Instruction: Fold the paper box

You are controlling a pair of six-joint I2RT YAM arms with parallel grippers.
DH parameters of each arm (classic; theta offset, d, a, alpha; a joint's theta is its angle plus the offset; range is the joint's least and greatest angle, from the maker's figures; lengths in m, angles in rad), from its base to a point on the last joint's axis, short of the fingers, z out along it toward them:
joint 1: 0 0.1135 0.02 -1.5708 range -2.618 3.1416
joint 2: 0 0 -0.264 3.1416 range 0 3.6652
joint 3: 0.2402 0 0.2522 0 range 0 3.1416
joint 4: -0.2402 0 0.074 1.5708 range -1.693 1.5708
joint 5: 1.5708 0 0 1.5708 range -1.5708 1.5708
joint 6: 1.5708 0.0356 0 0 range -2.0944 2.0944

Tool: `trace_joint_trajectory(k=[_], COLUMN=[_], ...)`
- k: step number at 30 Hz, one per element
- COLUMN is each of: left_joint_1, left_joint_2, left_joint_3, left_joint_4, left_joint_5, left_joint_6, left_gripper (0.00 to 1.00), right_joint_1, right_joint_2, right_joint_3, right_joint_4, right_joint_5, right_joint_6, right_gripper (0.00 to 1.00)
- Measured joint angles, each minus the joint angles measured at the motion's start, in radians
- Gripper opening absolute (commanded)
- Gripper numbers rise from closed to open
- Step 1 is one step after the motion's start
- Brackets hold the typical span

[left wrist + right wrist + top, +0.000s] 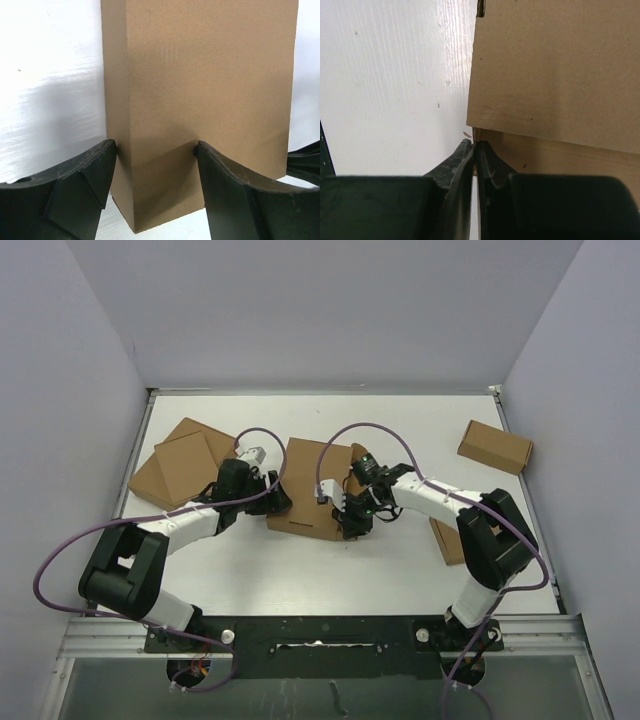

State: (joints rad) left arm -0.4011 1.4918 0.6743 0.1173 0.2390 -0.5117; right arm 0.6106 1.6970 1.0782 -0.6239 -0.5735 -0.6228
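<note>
The paper box point(305, 490) is plain brown cardboard: matt, uncoated, with a fine fibrous grain and small dark specks. The smaller box point(495, 447) shows the same matt brown board. The left gripper point(155, 150) and right gripper point(474, 145) are black plastic, matt, with a slightly rough texture. The tabletop point(400, 570) is white and smooth, with a soft sheen and fine linear grain. The cables point(372, 426) have smooth purple sheathing. The rail point(560, 630) is bare silver metal.

I see the box point(300, 500), plain brown cardboard, lying mid-counter point(400, 570). It is partly folded, its side panels raised, with one flap up at the far right corner.
</note>
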Motion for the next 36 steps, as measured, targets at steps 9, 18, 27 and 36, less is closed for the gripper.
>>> trace_joint_trajectory(k=[9, 18, 27, 36], left_joint_1=[-0.01, 0.047, 0.085, 0.08], left_joint_2=[-0.001, -0.074, -0.294, -0.426], left_joint_3=[0.013, 0.043, 0.055, -0.121], left_joint_4=[-0.029, -0.148, -0.226, -0.307], left_joint_5=[0.0, 0.019, 0.049, 0.12], left_joint_6=[0.001, 0.029, 0.014, -0.127], left_gripper=[0.74, 0.79, 0.45, 0.5], right_joint_1=[-0.01, -0.197, -0.489, -0.447], right_joint_2=[0.032, -0.108, -0.076, 0.458], right_joint_3=[0.06, 0.059, 0.121, 0.813], right_joint_4=[-0.043, -0.091, 0.09, 0.029], right_joint_5=[-0.035, -0.232, -0.313, -0.243], right_joint_6=[-0.004, -0.114, 0.153, 0.291], right_gripper=[0.5, 0.6, 0.21, 0.12])
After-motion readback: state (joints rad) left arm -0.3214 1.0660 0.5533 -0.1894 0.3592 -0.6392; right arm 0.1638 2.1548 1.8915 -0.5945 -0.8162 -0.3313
